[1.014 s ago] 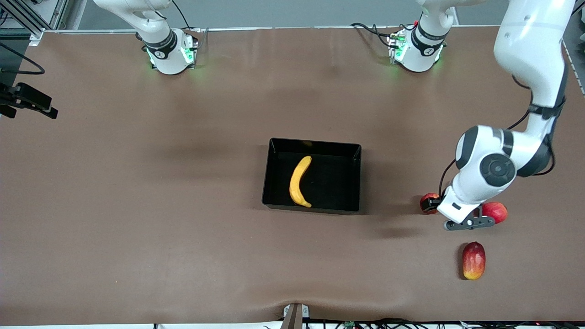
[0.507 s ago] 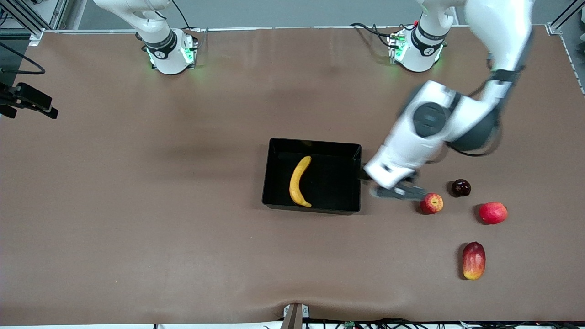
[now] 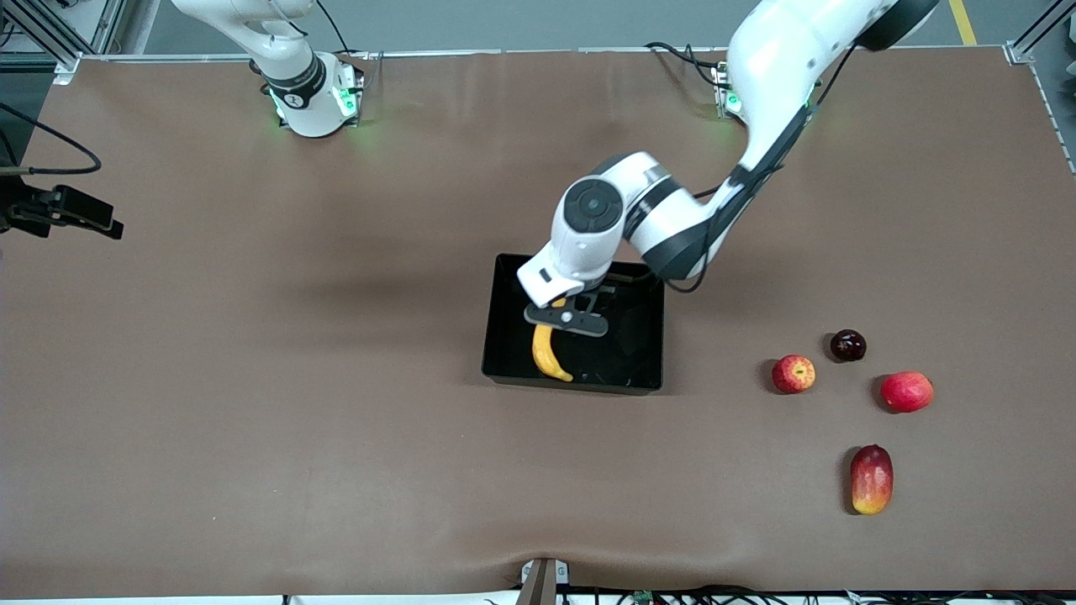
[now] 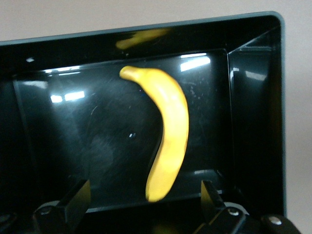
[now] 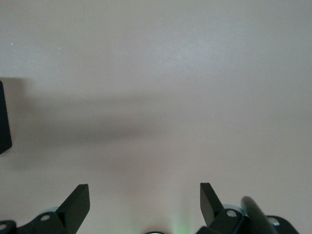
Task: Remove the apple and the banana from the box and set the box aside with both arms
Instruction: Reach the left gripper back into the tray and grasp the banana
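The black box (image 3: pixel 632 357) sits mid-table with the yellow banana (image 3: pixel 547 356) lying in it. My left gripper (image 3: pixel 565 323) hangs open and empty over the banana's end farther from the front camera. In the left wrist view the banana (image 4: pixel 171 127) lies on the box's glossy floor (image 4: pixel 97 126), between my open left gripper's (image 4: pixel 145 201) fingers. The small red apple (image 3: pixel 793 374) rests on the table toward the left arm's end, apart from the box. My right gripper (image 3: pixel 99 222) waits open at the right arm's end of the table; its own view (image 5: pixel 145 201) shows bare table.
Near the apple lie a dark plum-like fruit (image 3: pixel 847 345), a larger plain-red fruit (image 3: pixel 906 391) and a red-yellow mango (image 3: pixel 871 479), which is nearest the front camera. The brown table mat (image 3: pixel 294 378) spreads around the box.
My left arm has swung from the fruits at its end of the table to over the box. The apple stayed on the table. The right gripper shifted slightly.
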You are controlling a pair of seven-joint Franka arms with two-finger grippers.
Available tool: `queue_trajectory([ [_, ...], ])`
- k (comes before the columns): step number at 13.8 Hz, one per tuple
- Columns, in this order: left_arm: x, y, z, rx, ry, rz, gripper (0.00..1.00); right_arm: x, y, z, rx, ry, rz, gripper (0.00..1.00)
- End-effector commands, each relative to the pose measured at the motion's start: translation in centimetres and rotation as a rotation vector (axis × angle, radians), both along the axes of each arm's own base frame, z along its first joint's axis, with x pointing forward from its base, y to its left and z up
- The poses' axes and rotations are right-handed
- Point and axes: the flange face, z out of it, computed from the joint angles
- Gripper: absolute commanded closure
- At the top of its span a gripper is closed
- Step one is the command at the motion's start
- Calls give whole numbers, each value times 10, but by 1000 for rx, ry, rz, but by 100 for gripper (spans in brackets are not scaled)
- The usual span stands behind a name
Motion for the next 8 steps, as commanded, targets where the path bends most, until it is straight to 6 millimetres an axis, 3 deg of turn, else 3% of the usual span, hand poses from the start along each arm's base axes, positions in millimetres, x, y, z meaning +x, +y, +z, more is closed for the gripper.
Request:
queue_trajectory([
  [1,3,-19,-31,-5,-48,32,0,10,-9,-17,-46,37,0,0],
  [2,2,-22,-46,-17,-49,36,0,11,-12,-19,-76,40,1,0],
  [4,2,-25,-72,-51,-50,41,0,22,-26,-48,-79,88,-18,0],
  [6,-1,-28,-90,-67,-46,66,0,28,-33,-62,-77,104,-29,0],
  [7,-3,-30,-98,-72,-56,81,10,33,-32,-70,-74,105,-28,0],
  [8,-7,-33,-104,-60,-66,95,37,38,-28,-80,-74,111,-24,0],
])
